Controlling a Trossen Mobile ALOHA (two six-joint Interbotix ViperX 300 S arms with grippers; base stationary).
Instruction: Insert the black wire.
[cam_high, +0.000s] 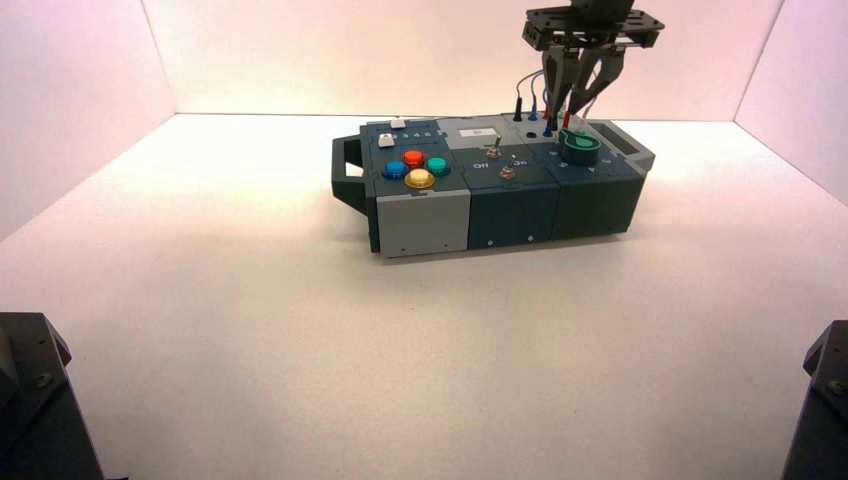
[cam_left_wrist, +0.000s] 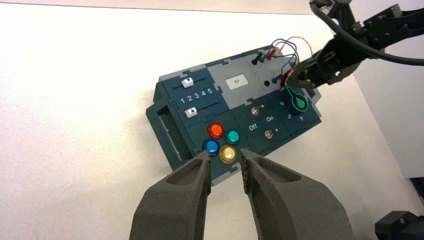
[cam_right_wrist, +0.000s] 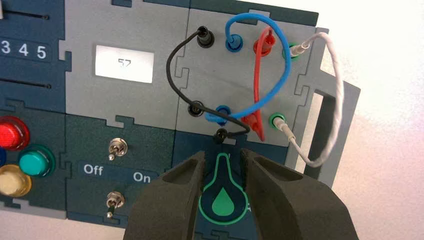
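- We have the right gripper (cam_right_wrist: 222, 156) at work over the box (cam_high: 520, 215), toward 2 o'clock of its centre in the high view; its fingers stand parted and it grips nothing.
- Our left gripper (cam_left_wrist: 225, 156) idles back from the box, released, fingers apart.
- We find the black wire (cam_right_wrist: 172, 75) at the box's 1 to 2 o'clock: one plug sits in a far-row black socket, and the loose plug (cam_right_wrist: 221, 135) is just beyond the right fingertips, between the near-row black socket (cam_right_wrist: 195, 108) and the green-marked knob (cam_right_wrist: 223, 200).
- The right wrist view shows us that open socket and the loose plug clearly; in the high view the gripper crowds them. Whether the plug touches the box, we cannot tell.
- The pale table (cam_high: 400, 350) spreads wide at the box's 6 o'clock; the back wall (cam_high: 350, 60) rises beyond 12, and a handle (cam_right_wrist: 327, 125) edges the box near 3.
- Close by the loose plug, the blue lead (cam_right_wrist: 286, 60) and red lead (cam_right_wrist: 257, 75) arch over the panel, the white lead (cam_right_wrist: 340, 95) loops outward, and the knob lies under our fingers.
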